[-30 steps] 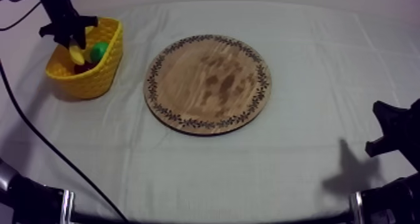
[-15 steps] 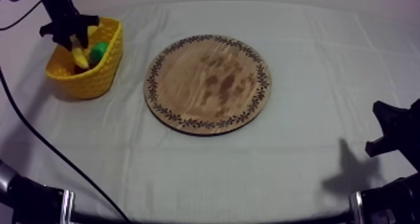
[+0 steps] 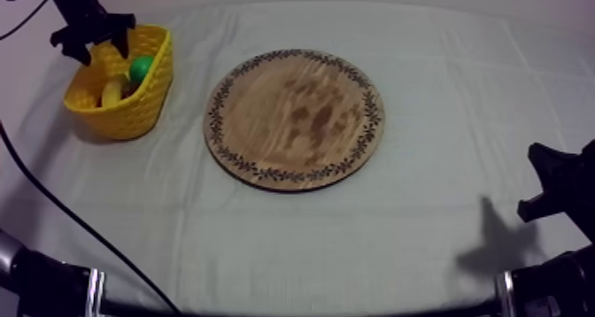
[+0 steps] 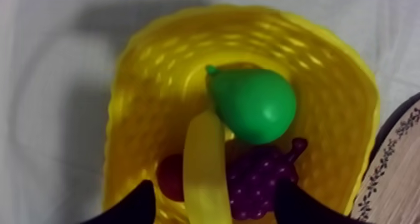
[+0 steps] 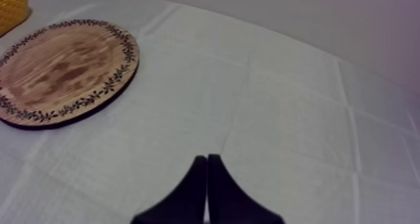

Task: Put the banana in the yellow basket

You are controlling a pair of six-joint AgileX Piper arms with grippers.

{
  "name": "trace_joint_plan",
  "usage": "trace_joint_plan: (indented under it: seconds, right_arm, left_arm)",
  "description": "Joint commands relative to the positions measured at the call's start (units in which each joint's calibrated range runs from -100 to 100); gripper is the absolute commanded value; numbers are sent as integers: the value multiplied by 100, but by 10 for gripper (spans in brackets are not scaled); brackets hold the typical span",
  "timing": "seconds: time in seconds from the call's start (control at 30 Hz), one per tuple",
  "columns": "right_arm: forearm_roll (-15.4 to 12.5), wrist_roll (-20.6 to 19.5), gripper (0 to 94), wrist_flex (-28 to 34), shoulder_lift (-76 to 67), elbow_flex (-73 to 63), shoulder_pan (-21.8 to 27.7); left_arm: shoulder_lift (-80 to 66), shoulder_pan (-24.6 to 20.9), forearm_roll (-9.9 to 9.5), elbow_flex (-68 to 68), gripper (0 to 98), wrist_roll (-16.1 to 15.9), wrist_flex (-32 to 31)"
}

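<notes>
Release step, judged complete: long yellow toy banana (image 4: 203,170) lying in woven yellow basket (image 3: 133,119), far left. Left gripper (image 3: 104,53) just above, jaws apart, empty; right gripper (image 5: 206,171) closed, near right. Next: rising straight clear.

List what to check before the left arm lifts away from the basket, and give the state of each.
1. Banana inside the yellow basket, beside the pear, grapes and small red fruit: ok.
2. Left gripper open above the banana: ok.
3. Fingers clear of the banana: ok.
4. Wooden board holds no fruit: ok.
5. Right gripper shut, over the cloth, away from the basket: ok.
</notes>
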Motion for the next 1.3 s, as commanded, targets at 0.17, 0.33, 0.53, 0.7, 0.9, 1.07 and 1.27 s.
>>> trace_joint_plan:
  seconds: [0.17, 0.33, 0.53, 0.7, 0.9, 1.07, 1.27]
  right_arm:
    - [1, 0, 3, -2, 0, -3, 0]
    - [1, 0, 3, -2, 0, -3, 0]
    - [1, 0, 3, -2, 0, -3, 0]
    - [1, 0, 3, -2, 0, -3, 0]
    - [1, 0, 3, -2, 0, -3, 0]
    - [1, 0, 3, -2, 0, -3, 0]
    - [1, 0, 3, -2, 0, -3, 0]
  left_arm:
    - [-650, -12, -74, -149, 331, -7, -217]
    - [-1359, -34, -83, -101, 102, -42, -516]
    - [-2445, -39, -72, 391, 12, -82, -901]
    - [-3546, -22, -86, 974, 2, -79, -1190]
    - [-5022, -46, -118, 1656, 0, -86, -1508]
    - [-6344, -73, -232, 2408, 0, 54, -1917]
    - [-8044, -185, -269, 3972, 0, 103, -2629]
